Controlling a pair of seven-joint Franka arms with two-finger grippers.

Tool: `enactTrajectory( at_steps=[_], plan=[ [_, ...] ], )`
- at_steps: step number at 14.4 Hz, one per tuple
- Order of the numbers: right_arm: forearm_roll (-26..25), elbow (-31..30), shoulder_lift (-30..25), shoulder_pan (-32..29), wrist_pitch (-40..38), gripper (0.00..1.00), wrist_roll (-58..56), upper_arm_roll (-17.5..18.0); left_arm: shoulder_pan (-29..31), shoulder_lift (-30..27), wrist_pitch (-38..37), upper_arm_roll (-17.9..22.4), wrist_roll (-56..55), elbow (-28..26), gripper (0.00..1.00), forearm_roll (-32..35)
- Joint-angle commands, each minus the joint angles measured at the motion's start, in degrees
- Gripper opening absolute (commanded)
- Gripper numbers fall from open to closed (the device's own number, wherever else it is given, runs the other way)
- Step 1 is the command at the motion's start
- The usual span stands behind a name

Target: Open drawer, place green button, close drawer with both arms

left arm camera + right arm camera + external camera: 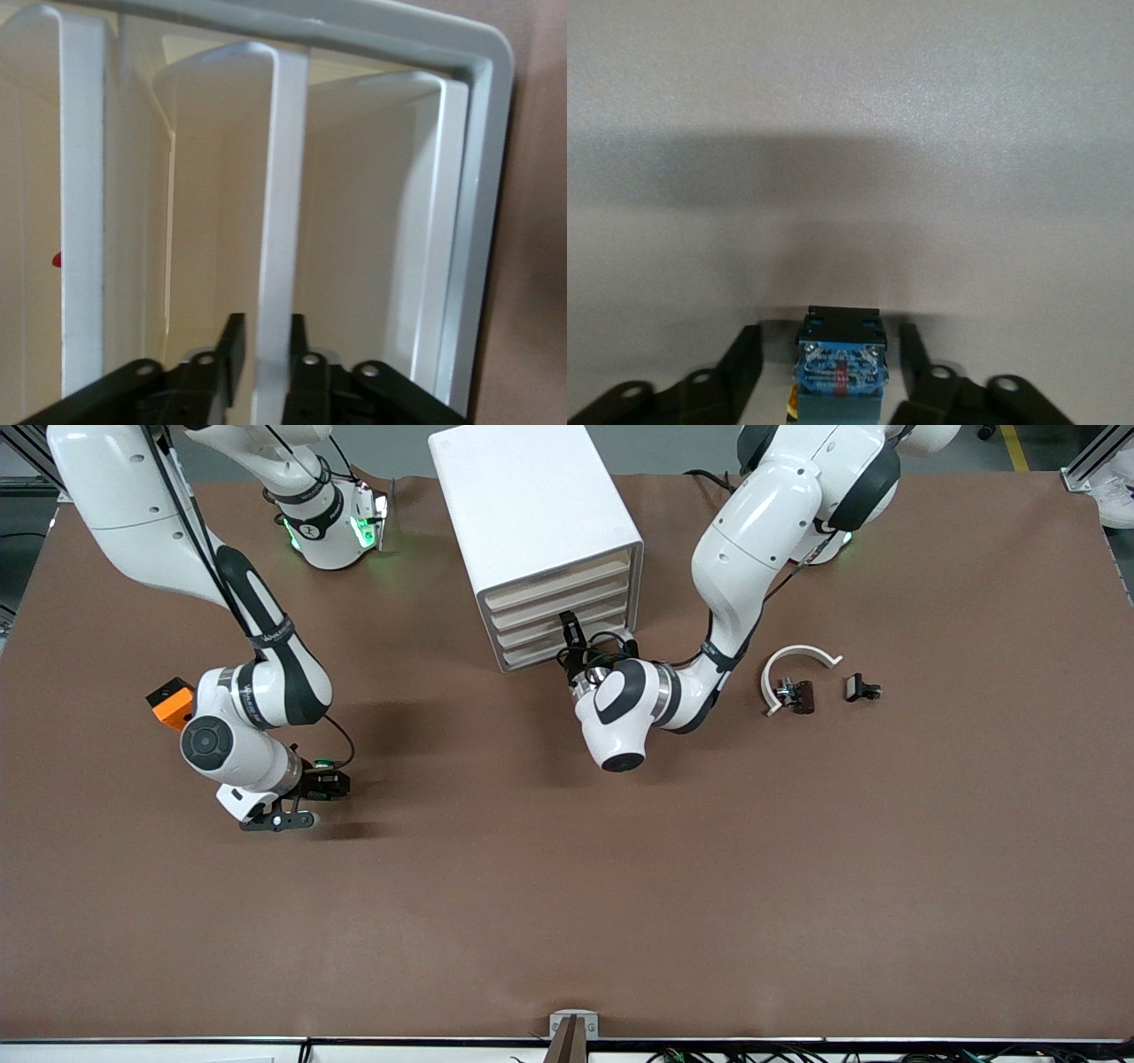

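Observation:
The white cabinet (532, 505) stands between the arms' bases with its four cream-fronted drawers (567, 624) pushed in. My left gripper (570, 627) is at the lower drawer fronts. In the left wrist view, my left gripper (264, 347) is open and its fingers (232, 350) straddle a white drawer lip (282, 221). The button (840, 365), blue base showing, lies on the table between the fingers (744, 354) of my open right gripper (828, 359), with gaps on both sides. In the front view the button (321, 763) sits at my right gripper (330, 779), toward the right arm's end.
An orange block (171, 701) lies beside the right arm's wrist. A white curved piece (797, 660) and two small black clips (795, 693) (861, 687) lie toward the left arm's end. The brown table (567, 886) stretches wide toward the front camera.

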Motion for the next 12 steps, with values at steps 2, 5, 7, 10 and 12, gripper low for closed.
enactTrajectory(
  at_steps=[2, 5, 7, 10, 12],
  plan=[
    [-1.1, 0.5, -0.3, -0.8, -0.3, 0.21, 0.3, 0.7, 2.0, 0.3, -0.9, 2.0, 2.1, 1.5, 0.0, -0.6],
    [-1.1, 1.9, -0.9, -0.2, -2.1, 0.09, 0.4, 0.9, 6.4, 0.3, -0.9, 2.2, 2.8, 3.6, 0.0, -0.2],
    [-0.9, 5.7, -1.5, 0.8, -9.8, 0.09, 0.8, 1.1, 8.6, 0.2, -0.8, 2.8, 4.7, 4.4, 0.0, 0.0],
    [-0.4, 14.1, -3.1, 3.1, -25.8, 0.11, 3.4, 1.2, 8.9, 0.1, -0.6, 5.4, 7.8, 7.5, 0.0, -0.2],
    [-0.1, 18.2, -3.9, 5.2, -32.7, 0.12, 7.3, 1.2, 9.4, 0.0, -0.6, 5.9, 10.2, 8.0, 0.0, -0.1]
  ],
)
